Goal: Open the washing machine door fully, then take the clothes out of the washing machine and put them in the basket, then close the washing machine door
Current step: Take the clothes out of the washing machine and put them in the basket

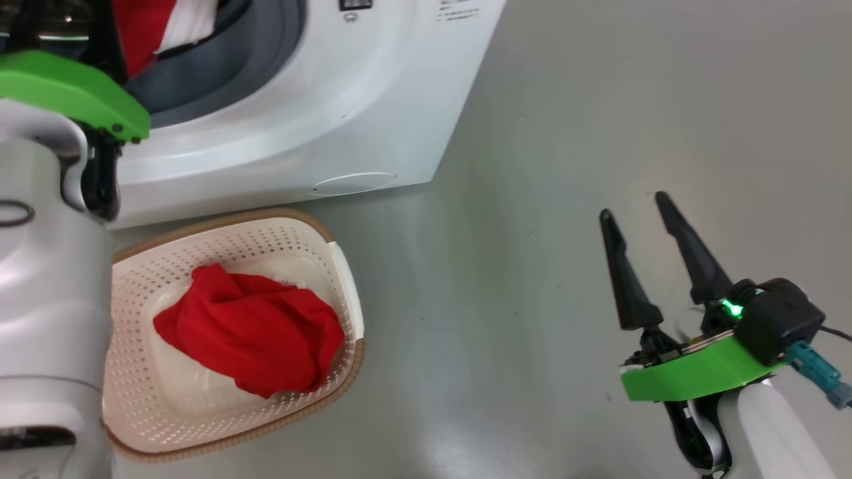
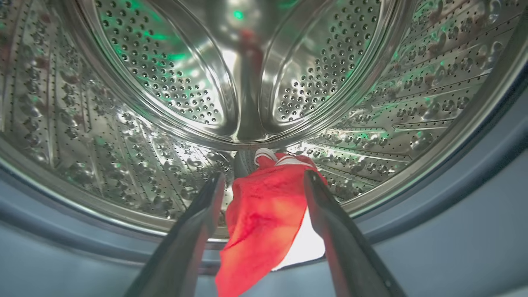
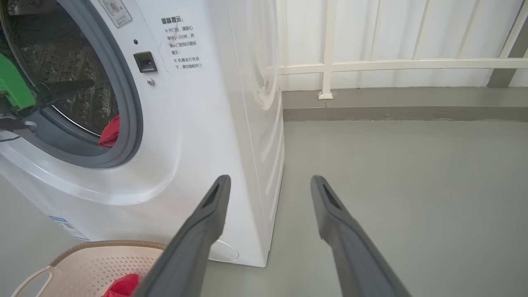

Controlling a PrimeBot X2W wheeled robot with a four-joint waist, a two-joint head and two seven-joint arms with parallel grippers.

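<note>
Straddling the red clothes (image 2: 260, 222) draped over the lip of the drum (image 2: 136, 136), the left gripper (image 2: 264, 176) stands spread, gripping nothing. Best to close low on the bunched cloth, then lift over the grey rubber ring (image 2: 474, 198). The basket (image 1: 266, 217) below has room; the right gripper (image 1: 633, 205), spread too, leaves the floor (image 1: 532, 299) free.

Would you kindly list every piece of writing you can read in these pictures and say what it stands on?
"温馨提示:" heads the printed notice on the washing machine front, right of the opening.
The smaller lines under that heading: too small to read with certainty.
The sticker near the opening's rim: blurred, unreadable.
The blue label low on the front: too small to read.
</note>
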